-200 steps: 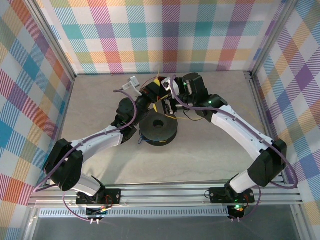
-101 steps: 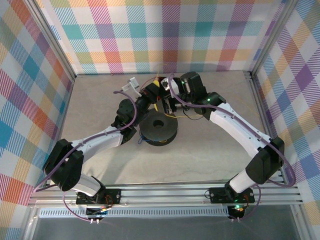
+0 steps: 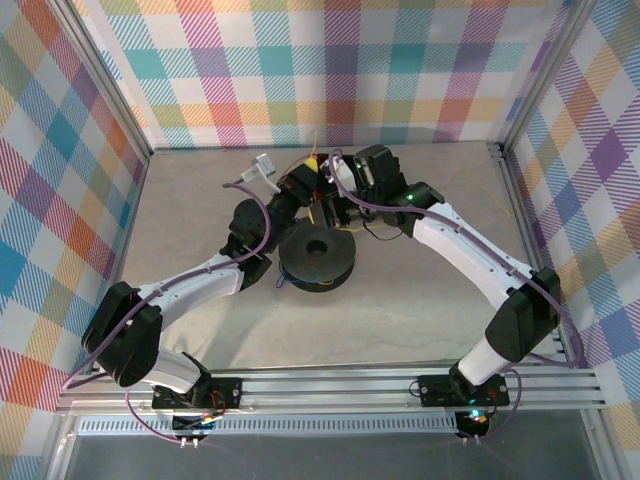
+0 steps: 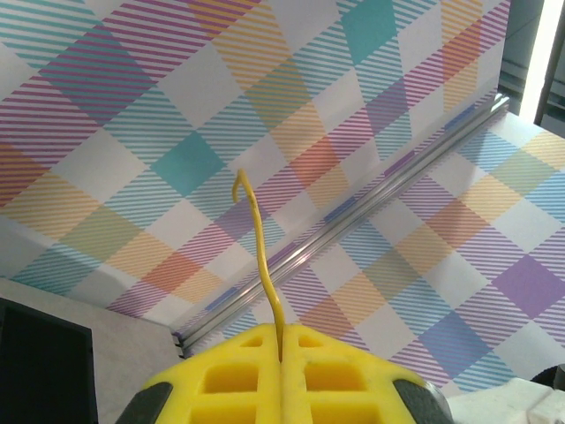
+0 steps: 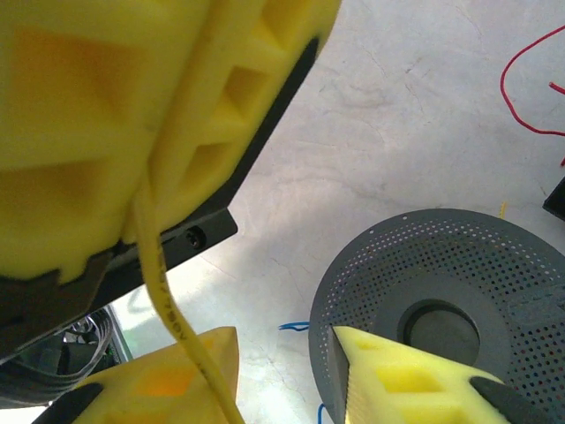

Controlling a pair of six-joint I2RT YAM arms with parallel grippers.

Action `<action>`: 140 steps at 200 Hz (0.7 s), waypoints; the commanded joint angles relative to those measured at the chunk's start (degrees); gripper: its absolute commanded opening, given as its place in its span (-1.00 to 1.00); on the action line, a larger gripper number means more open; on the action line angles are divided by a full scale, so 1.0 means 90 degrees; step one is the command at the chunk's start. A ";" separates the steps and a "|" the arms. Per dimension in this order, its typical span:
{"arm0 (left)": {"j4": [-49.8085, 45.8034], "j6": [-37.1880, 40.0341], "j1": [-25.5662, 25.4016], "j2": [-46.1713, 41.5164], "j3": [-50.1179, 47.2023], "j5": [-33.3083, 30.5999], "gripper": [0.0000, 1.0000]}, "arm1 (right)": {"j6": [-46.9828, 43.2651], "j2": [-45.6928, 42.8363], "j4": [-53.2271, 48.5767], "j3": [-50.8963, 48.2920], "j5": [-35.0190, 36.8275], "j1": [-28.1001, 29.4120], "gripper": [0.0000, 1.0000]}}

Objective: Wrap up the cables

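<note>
Top view is bright and even for me, lit from overhead. The black spool (image 3: pixel 317 258) and the arms drop only short, soft shadows on the pale table (image 3: pixel 200 220). Small green lamps glow on the arms.

On the left wrist feed the plaid wall is crisp and the yellow cable (image 4: pixel 260 256) is sharp. The left gripper (image 4: pixel 282 340) looks soft at the bottom edge, and a white strip is blown out top right.

On the right wrist feed the near yellow foam is a blur, the tabletop is washed pale, and the spool's perforations are in focus.
</note>
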 commanded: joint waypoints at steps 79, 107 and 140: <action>0.0149 -0.0010 -0.0097 -0.0063 0.0101 -0.0045 -1.00 | 0.0093 -0.0294 0.0594 -0.0231 -0.0149 -0.0038 -1.00; -0.0234 0.0061 -0.0088 -0.0189 0.0083 -0.0007 0.02 | -0.0025 -0.0258 0.0172 -0.0252 0.0257 -0.0055 -1.00; -0.2124 0.0347 0.0033 -0.0963 0.0173 0.0018 0.99 | -0.0089 -0.0580 -0.0067 -0.0807 0.0580 -0.0395 -1.00</action>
